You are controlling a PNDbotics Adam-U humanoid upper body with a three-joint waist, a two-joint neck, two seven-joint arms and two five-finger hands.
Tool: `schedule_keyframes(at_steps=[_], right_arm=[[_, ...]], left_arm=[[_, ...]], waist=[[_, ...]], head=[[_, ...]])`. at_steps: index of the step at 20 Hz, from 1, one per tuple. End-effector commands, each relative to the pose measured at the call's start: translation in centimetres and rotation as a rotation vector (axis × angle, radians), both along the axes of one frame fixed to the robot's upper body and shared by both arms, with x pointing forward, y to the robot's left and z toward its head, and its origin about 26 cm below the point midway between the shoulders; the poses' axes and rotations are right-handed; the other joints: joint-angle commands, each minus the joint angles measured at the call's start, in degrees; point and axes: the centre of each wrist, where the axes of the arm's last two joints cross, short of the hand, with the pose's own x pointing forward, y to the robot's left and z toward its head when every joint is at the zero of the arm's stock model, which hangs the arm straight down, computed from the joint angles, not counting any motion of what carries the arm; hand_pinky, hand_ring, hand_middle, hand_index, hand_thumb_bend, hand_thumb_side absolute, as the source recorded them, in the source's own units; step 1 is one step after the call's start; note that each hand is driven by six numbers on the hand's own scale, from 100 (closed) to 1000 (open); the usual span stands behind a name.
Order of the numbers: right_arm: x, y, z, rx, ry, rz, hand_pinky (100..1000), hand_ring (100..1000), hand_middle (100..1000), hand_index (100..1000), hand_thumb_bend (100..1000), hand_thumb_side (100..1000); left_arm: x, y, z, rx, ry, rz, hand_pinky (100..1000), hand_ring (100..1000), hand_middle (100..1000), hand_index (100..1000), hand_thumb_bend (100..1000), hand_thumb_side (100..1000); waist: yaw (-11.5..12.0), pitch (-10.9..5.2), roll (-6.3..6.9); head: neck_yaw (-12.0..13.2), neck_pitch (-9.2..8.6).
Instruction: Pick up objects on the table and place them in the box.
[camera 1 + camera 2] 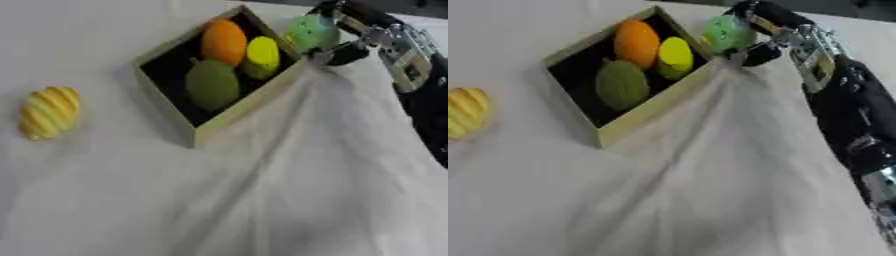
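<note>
The right hand [745, 37] comes in from the upper right, its black fingers curled round a pale green item [726, 32]. The item is rounded and soft-looking; what it is cannot be told. It is held at the far right corner of the box [229, 116], just beyond the rim and level with or slightly above it; whether it touches the rim cannot be told. One dark fingertip [344, 54] sits below the green item, close against the box's right wall. The black and silver forearm [820, 60] runs down the right edge of the view.

The box is a shallow wooden tray with a dark inside, set askew on the worktop [262, 200], which is covered by a creased white cloth. Three things lie in it, touching one another: an orange one [224, 41] at the far end, a yellow one [262, 56] just beside it on the right, and a dull green one [211, 84] nearer the middle. The left part of the box shows only its dark floor.

Well to the left of the box, apart from everything else, a yellow striped item [49, 112] lies on the cloth.

The left hand shows in neither view.
</note>
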Motion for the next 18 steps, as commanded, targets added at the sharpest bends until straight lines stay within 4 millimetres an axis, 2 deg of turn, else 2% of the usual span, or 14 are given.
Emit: schedule_keyframes(at_steps=[1,4,5,6,11,14,18], right_arm=[[-1.3,-1.1,2.7,-0.005,-0.047,0.007,870,876,584,706,100,182],[-1.9,-1.0,3.8,0.004,-0.058,0.034,871,874,572,698,100,197],[-2.2,-1.0,4.2,0.008,-0.063,0.044,870,874,567,696,100,233],[-2.4,-0.9,4.6,0.013,-0.07,0.054,871,873,563,694,100,185],[-3.9,-0.1,6.3,0.017,-0.118,0.121,865,868,556,689,100,182],[-4.7,1.1,7.0,-0.003,-0.125,0.174,862,865,558,690,100,177],[-5.3,3.6,7.3,-0.048,-0.094,0.265,860,864,570,697,100,197]], left_arm=[[-0.4,0.4,0.5,0.019,-0.017,0.012,703,746,744,846,435,444],[-0.4,0.5,0.2,0.024,-0.009,0.017,703,747,745,846,436,443],[-0.4,0.5,0.2,0.025,-0.007,0.018,703,747,745,846,439,446],[-0.4,0.5,0.2,0.026,-0.006,0.019,703,747,745,846,436,442],[-0.4,0.5,0.1,0.028,-0.005,0.018,704,747,745,846,438,441],[-0.4,0.4,0.1,0.031,-0.004,0.017,704,747,745,846,438,440],[-0.4,0.3,0.1,0.031,-0.007,0.011,704,748,745,846,438,439]], waist=[[-0.41,-2.4,0.25],[-0.91,-3.05,0.24],[-1.03,-3.22,0.22],[-1.14,-3.38,0.21],[-1.36,-3.9,0.12],[-1.39,-4.04,0.07],[-1.14,-4.08,0.04]], head=[[0.41,0.83],[0.57,1.34],[0.62,1.42],[0.66,1.48],[0.82,1.58],[0.75,1.72],[0.37,1.76]])
